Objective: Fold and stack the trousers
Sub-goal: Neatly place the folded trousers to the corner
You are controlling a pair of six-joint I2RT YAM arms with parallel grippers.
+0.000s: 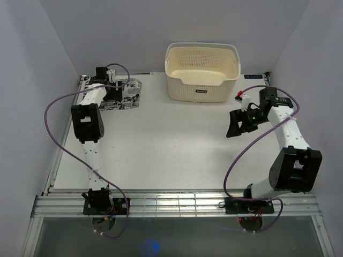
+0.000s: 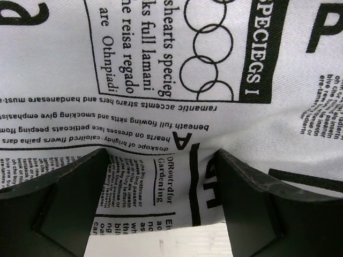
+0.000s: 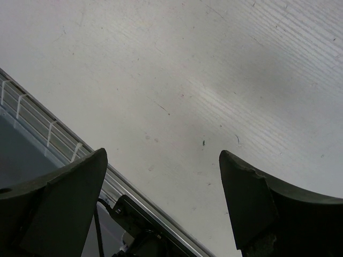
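Observation:
The trousers, white cloth printed with black newspaper text, lie folded into a small bundle in the far left corner of the table. My left gripper hovers right over them, pointing down. In the left wrist view the printed trousers fill nearly the whole picture. The left gripper is open, its two fingers set wide to either side of the cloth's near edge, pinching nothing. My right gripper is at the right side, far from the trousers. It is open and empty above bare table.
A cream perforated basket stands at the back centre, empty as far as I can see. A small red-and-white part of my right gripper shows just right of it. The white table ends at a metal rail along the near edge.

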